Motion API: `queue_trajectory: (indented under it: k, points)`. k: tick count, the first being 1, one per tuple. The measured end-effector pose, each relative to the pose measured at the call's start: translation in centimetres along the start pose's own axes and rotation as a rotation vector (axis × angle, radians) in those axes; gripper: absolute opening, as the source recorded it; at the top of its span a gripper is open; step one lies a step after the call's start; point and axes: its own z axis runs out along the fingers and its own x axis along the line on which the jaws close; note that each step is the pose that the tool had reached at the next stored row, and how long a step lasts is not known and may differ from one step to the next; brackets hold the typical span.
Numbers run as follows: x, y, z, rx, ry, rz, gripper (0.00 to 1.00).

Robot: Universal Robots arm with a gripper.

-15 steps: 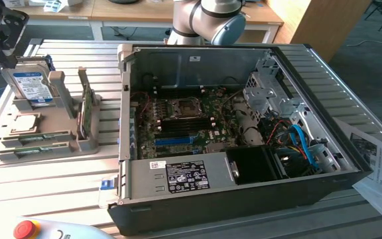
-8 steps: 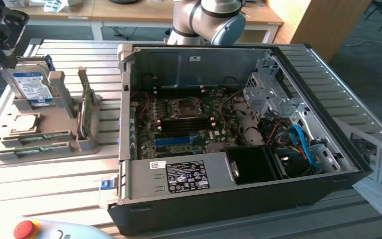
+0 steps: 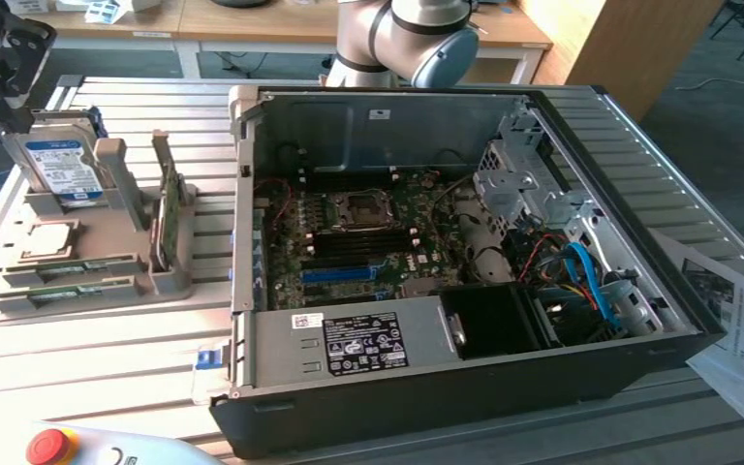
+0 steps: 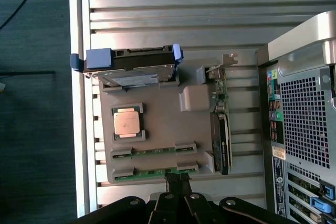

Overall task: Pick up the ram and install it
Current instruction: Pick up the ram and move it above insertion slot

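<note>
Slatted metal table point(image 3: 113, 368) carries an open computer case point(image 3: 476, 378) and, toward the table's edge on the exterior view's left, a grey parts holder point(image 3: 120, 247); wooden desks point(image 3: 217, 24) stand behind.

From the exterior view the case's inside is plain: the motherboard point(image 3: 359, 242) with its black slots, blue cables and the power supply. The arm's grey joint point(image 3: 411, 34) rises behind the case, and a red emergency stop point(image 3: 49, 444) sits at the table's near edge. The wrist view looks straight down on the holder and gives the case's perforated back panel with its ports.

Reaching out over the holder, the gripper point(image 4: 177, 178) hangs well above it, dark fingers pressed together with no part pinched between them.

The ram point(image 4: 152, 173) lies flat in the outermost groove at one end of the holder, with a second green stick point(image 4: 152, 151) in the groove just beside it. Past them sits a CPU point(image 4: 126, 122) in its square recess, then a hard drive point(image 4: 136, 74) propped at the far end. An expansion card point(image 4: 220, 129) stands on edge along the holder's side nearest the case, between the ram and the case.
</note>
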Motion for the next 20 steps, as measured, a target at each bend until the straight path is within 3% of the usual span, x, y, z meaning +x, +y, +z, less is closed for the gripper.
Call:
queue_trajectory:
  k: [7, 20]
  points:
    - [0.01, 0.01, 0.01, -0.0015, 0.0025, -0.061, 0.10]
    - [0.00, 0.01, 0.00, -0.0068, 0.0127, -0.285, 0.10]
